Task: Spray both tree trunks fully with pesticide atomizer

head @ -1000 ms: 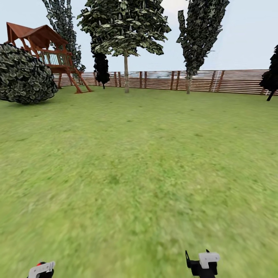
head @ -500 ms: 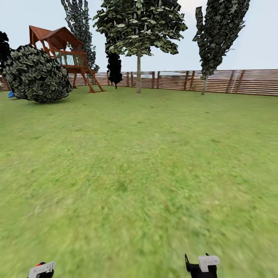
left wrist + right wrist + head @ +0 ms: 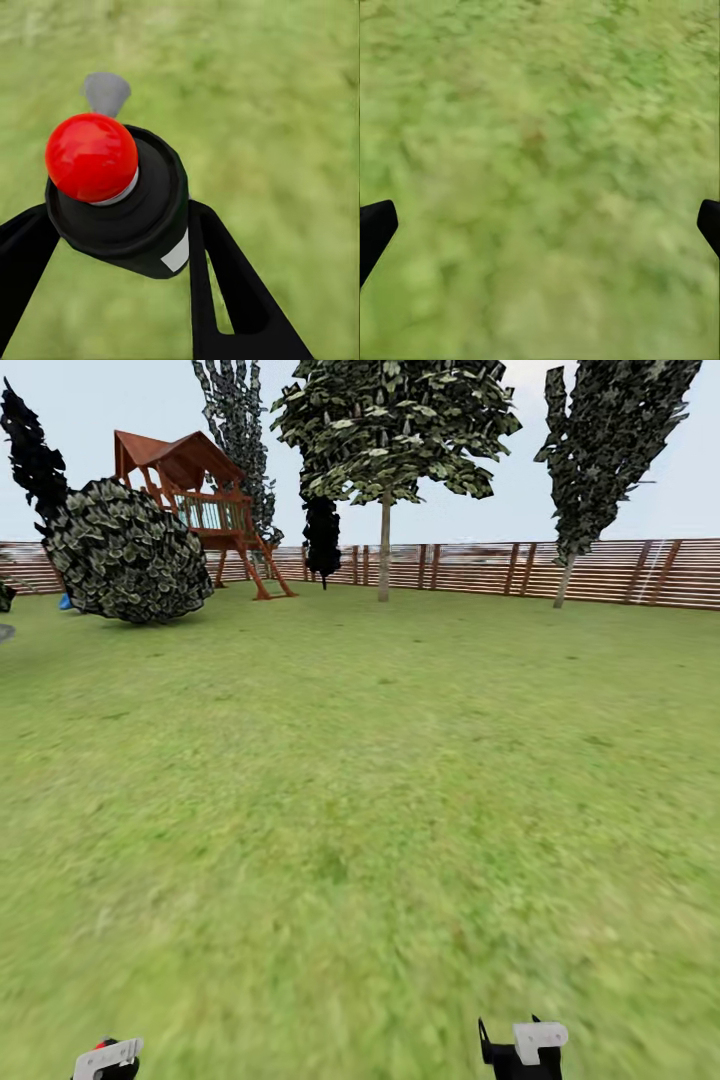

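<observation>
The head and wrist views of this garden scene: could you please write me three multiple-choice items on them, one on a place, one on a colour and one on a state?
1. Where does the brown wooden play tower stand?
A. beside the round leafy bush
B. at the lawn's middle
C. between the pincers

2. What colour is the ball-shaped cap on the black atomizer?
A. blue
B. red
C. white

3. How is the right pincer?
A. shut on the atomizer
B. shut on nothing
C. open

Answers:
1. A: the play tower rises just behind the bush, by the slatted fence.
2. B: the atomizer in the left pincer has a red cap.
3. C: the right pincer has its fingertips far apart over bare grass.
</observation>
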